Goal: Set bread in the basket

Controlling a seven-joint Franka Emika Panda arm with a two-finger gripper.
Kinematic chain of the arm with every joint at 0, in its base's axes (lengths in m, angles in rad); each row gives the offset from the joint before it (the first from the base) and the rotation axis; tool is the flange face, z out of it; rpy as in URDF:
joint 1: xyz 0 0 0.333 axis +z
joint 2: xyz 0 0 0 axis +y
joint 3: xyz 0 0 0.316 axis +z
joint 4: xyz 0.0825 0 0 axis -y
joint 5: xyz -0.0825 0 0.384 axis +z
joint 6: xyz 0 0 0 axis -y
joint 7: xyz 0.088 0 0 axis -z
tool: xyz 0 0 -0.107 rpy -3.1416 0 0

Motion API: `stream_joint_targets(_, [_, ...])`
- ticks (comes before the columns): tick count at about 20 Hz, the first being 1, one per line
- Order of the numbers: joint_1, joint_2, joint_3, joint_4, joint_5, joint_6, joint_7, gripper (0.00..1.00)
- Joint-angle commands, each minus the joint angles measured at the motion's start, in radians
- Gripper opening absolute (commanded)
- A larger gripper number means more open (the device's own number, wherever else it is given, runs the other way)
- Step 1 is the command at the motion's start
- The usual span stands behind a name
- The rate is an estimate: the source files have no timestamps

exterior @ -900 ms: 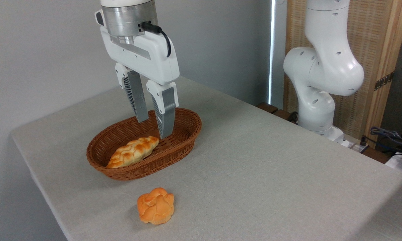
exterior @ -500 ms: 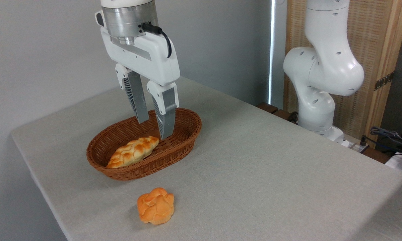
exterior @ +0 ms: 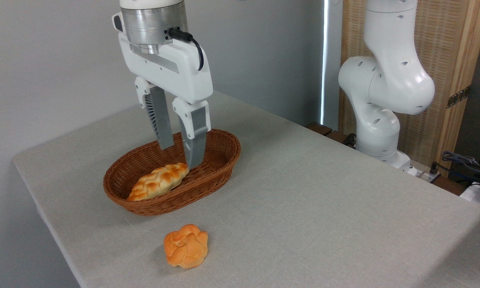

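Pincer [exterior: 179, 157] hangs over the basket [exterior: 220, 160], pointing down, fingers [exterior: 195, 148] apart with a clear gap between them and nothing held. Fingertips sit above the basket's interior, near its right-hand half; the nearer tip appears just beside the right end of the braided loaf [exterior: 159, 181], contact cannot be told. A black cable [exterior: 195, 45] loops off the wrist housing.

Basket: oval, brown wicker, low sides, resting on the bench [exterior: 304, 200]. Braided loaf lies inside it, lengthwise, toward the left and front part.

Bread [exterior: 186, 245]: small orange-golden knotted bun, on the bench surface outside the basket, in front of it toward the camera, well apart from the pincer and not touching the basket.

Bench covered in pale grey cloth. Arm base and lower links [exterior: 384, 88] stand at the far right edge of the bench, before a wooden screen [exterior: 452, 60].
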Motion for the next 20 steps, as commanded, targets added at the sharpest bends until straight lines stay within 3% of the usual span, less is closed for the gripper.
stream_joint_targets(1, [-0.005,-0.08,0.01,-0.167,0.009,0.175,-0.004,1.0])
stream_joint_targets(5, [-0.005,-0.083,0.013,-0.21,0.012,0.237,0.15,1.0])
stream_joint_targets(9, [-0.005,-0.077,0.05,-0.262,0.018,0.256,0.486,1.0])
stream_joint_targets(11, [-0.005,-0.073,0.061,-0.325,0.049,0.345,0.598,1.0])
stream_joint_targets(16, [-0.002,-0.053,0.062,-0.425,0.107,0.512,0.614,1.0])
stream_joint_targets(18, [-0.002,-0.051,0.059,-0.457,0.145,0.54,0.623,1.0])
stream_joint_targets(20, [-0.002,-0.051,0.054,-0.466,0.15,0.54,0.643,1.0])
